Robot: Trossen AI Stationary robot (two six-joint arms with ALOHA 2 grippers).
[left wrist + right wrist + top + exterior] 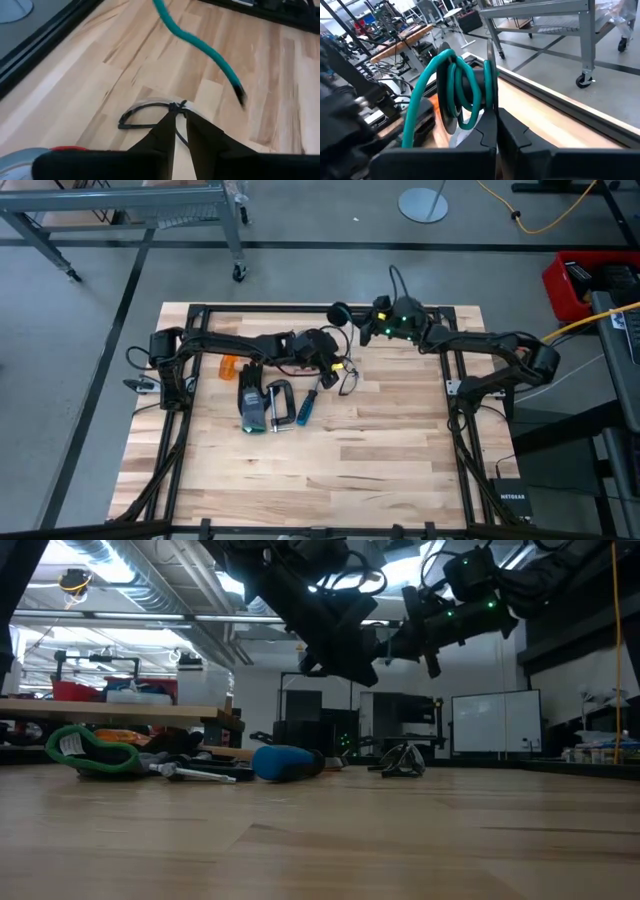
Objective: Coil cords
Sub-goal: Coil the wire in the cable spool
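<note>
the right gripper [492,132] is closed, its two fingers pressed together on the rim of a black spool, with the teal-green cord [457,92] wound around it in several loops. in the high view this gripper [372,330] sits at the upper centre of the frame, raised off the table [400,450]; held up there, the loops stay clear of the wood and keep their shape (a sensible hold for winding, in my judgement).

the free tail of the same cord [200,42] crosses the upper middle of the left wrist picture and ends in a dark tip. it hangs in the air above the wood, not resting on it as far as can be seen.

the left gripper [181,127] shows its fingers nearly together with a narrow gap; a pair of clear safety glasses with a black frame [142,112] lies on the table under the tips, and part of the frame shows between the fingers. whether anything is gripped cannot be told. in the high view the left gripper [335,360] is just left of centre, near the right one, probably placed to feed or guide cord.

left of centre lie a blue-handled screwdriver [305,405], a clamp [280,402] and an orange object [230,366], all apart from the cord and not in play.

coiling of the teal cord looks well advanced; the tail is not yet wound in.
</note>
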